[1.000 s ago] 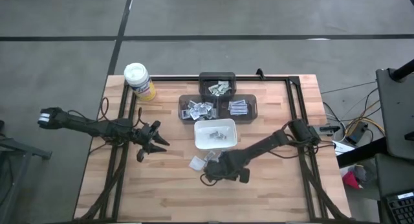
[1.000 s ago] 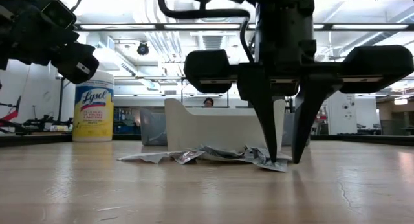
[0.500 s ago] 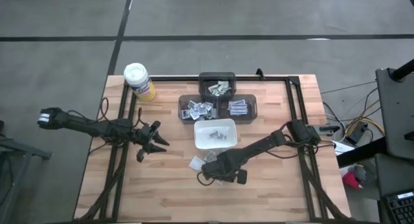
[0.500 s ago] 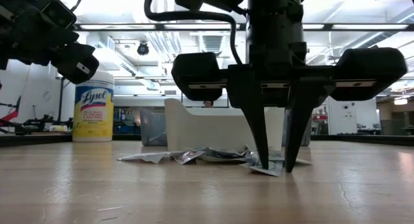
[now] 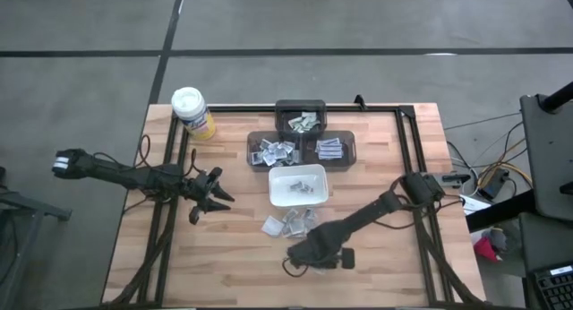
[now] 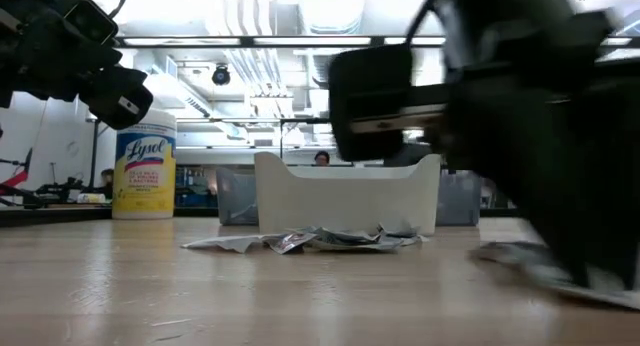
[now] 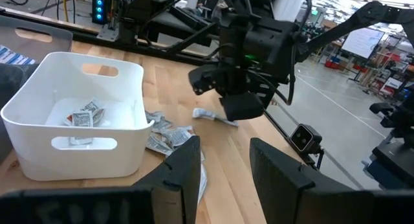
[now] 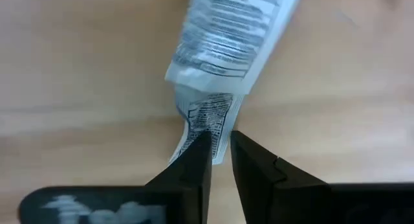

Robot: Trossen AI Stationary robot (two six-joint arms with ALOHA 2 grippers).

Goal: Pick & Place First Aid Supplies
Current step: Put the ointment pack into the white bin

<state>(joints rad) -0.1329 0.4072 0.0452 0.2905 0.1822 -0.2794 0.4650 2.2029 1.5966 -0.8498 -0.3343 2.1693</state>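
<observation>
From above, you had the right gripper (image 5: 306, 256) low over the tabletop (image 5: 242, 265), well apart from the white dish (image 5: 298, 186) on its near side. A cluster of packets (image 5: 291, 223) lay just beside the dish, between it and that gripper. The left gripper (image 5: 215, 195) hung off the dish's left.

A yellow canister with a white lid (image 5: 192, 111) stands upper left; three dark plastic bins (image 5: 301, 147) upper centre, above a white rectangular dish (image 5: 298, 199).
</observation>
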